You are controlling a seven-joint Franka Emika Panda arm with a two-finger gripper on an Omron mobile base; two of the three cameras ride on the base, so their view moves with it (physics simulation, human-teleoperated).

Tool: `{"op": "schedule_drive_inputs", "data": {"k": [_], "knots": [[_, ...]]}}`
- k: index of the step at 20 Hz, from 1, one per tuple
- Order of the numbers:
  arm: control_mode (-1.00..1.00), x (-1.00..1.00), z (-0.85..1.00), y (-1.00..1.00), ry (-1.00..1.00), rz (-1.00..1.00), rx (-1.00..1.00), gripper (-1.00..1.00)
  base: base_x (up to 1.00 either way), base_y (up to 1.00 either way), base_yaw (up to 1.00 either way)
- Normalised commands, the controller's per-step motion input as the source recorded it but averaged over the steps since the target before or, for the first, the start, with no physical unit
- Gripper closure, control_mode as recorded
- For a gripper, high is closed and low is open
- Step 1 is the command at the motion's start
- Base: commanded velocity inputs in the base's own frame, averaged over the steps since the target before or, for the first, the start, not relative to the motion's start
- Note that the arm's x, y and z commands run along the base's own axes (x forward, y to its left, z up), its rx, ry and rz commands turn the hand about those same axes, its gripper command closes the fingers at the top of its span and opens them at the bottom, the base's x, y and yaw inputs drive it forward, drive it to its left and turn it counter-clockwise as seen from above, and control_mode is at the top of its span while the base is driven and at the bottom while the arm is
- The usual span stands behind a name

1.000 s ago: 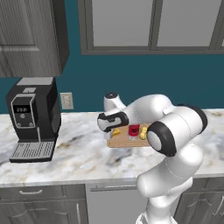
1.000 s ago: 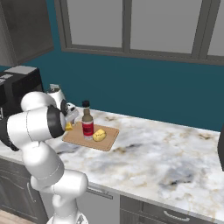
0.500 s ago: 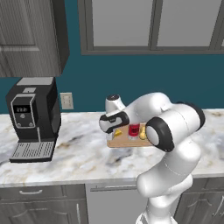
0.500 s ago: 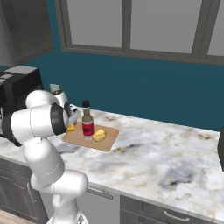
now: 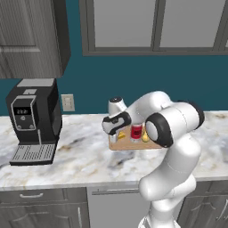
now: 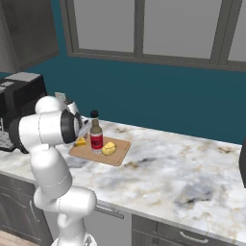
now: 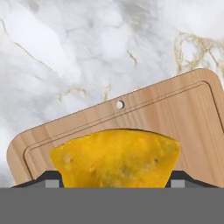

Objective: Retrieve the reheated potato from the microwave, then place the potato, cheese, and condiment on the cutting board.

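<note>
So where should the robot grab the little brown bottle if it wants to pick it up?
Probably around the condiment bottle's body, near the red label, coming from the side. It stands upright on the cutting board, and the potato sits close beside it, so the fingers need a clear side.

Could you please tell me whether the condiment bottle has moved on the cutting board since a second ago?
No. The condiment bottle stands on the cutting board beside the potato, as before.

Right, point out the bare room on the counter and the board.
The marble counter is bare right of the cutting board and between board and coffee machine. The board's left half is crowded: cheese, condiment, potato and gripper. Its right strip is bare.
</note>
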Motion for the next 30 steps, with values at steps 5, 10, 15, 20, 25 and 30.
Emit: {"op": "schedule_drive_inputs", "data": {"k": [5,10,15,20,25,30], "knots": [[-1.00,0.16,-0.15,-0.03,0.03,0.03,0.00,1.00,0.00,0.00,0.00],[-1.00,0.13,-0.16,-0.03,0.03,0.03,0.00,1.00,0.00,0.00,0.00],[-1.00,0.07,-0.16,-0.01,0.02,0.04,0.00,1.00,0.00,0.00,0.00],[-1.00,-0.04,-0.11,-0.13,0.00,0.03,-0.03,1.00,0.00,0.00,0.00],[-1.00,-0.07,-0.06,-0.23,0.00,0.01,-0.03,1.00,0.00,0.00,0.00],[-1.00,-0.02,-0.09,-0.13,0.00,0.01,-0.02,1.00,0.00,0.00,0.00]]}}
